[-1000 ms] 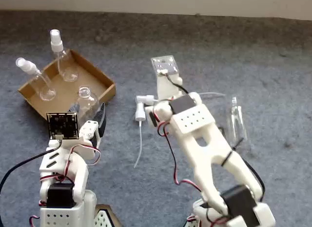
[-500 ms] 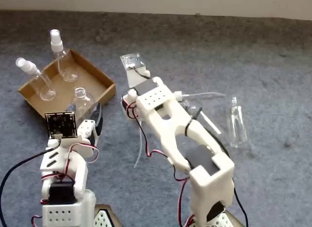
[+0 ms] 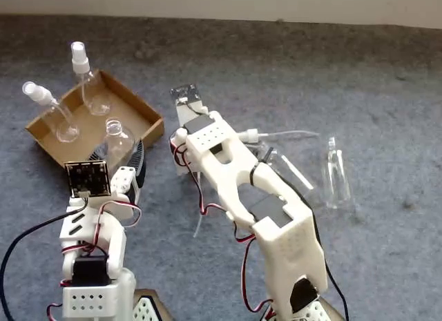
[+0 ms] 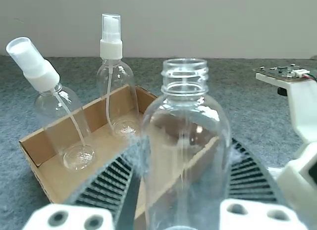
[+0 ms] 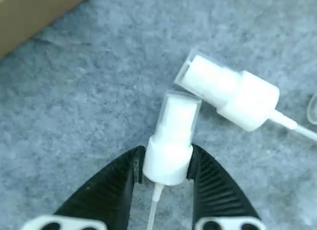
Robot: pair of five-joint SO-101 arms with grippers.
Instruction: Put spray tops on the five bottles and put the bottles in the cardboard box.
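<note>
Trouble I am expecting is at the neck: my right gripper is pinching a spray top by its collar with the thin dip tube still lying on the carpet. The tube could be missing the open bottle that my left gripper is clamping upright beside the cardboard box. Grey carpet is covering the table, and a pale wall is running behind.
</note>
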